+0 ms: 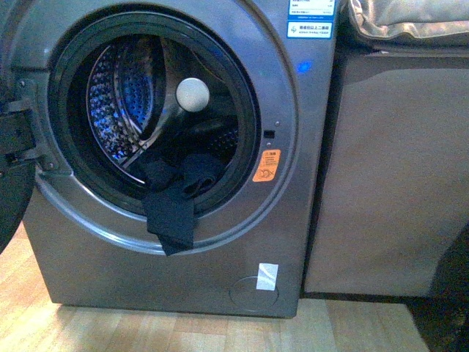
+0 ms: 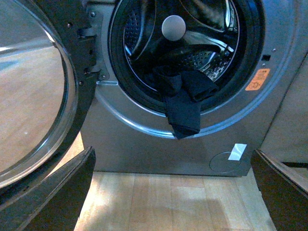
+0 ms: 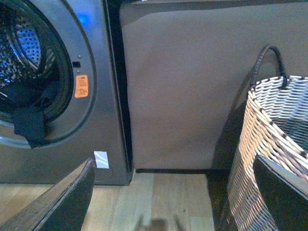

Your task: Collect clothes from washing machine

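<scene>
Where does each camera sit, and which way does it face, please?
Front view: on the body, facing the grey metallic front-loading washing machine; no arm shows.
Left wrist view: facing its open drum; left fingers show.
Right wrist view: facing a grey panel and woven basket; right fingers show.
Shared: the limp dark navy garment hanging out of the machine.

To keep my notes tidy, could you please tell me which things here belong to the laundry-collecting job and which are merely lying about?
Belongs to the job: dark clothes hanging out of the drum; washing machine, its door open; woven basket, probably where they go.
Just there: pale ball in the drum; orange sticker; grey panel beside the machine.
</scene>
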Available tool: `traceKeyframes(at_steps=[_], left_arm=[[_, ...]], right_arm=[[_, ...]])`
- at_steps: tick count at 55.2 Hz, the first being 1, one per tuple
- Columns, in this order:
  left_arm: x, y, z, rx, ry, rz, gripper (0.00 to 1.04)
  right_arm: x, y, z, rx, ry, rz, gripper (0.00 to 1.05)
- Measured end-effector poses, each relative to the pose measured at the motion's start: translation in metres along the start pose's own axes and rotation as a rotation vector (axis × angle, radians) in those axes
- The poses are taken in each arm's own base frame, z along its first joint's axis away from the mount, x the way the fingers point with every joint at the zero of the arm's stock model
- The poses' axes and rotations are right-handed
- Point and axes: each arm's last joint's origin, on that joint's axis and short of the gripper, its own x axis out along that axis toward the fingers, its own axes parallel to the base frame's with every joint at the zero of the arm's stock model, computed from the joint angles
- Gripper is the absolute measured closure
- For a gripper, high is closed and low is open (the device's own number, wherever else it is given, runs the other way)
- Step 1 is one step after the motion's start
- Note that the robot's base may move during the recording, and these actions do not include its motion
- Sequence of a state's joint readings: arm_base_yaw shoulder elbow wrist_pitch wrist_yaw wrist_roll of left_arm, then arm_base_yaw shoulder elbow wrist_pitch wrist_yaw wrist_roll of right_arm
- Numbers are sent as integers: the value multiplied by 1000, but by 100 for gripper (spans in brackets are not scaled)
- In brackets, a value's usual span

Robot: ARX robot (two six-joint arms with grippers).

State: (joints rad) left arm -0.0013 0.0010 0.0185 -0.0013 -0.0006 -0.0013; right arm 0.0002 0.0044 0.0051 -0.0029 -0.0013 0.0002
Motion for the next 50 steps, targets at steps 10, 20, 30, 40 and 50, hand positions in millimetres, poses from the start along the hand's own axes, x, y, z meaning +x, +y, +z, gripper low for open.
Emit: traceKeyframes(at_steps=[10, 20, 30, 40, 50], left_arm=[[0, 0, 0, 0, 0, -1, 7], [0, 0, 0, 0, 3, 0, 7], [0, 0, 0, 0, 2, -1, 7], [0, 0, -1, -21, 15, -17, 7], [22, 1, 5, -214, 145, -129, 7]], right_arm=[[0, 0, 0, 0, -1, 0, 7], [0, 0, 0, 0, -2, 0, 7], [0, 0, 0, 0, 0, -2, 7], [0, 0, 0, 0, -1, 0, 7], [0, 0, 0, 0, -1, -2, 7]])
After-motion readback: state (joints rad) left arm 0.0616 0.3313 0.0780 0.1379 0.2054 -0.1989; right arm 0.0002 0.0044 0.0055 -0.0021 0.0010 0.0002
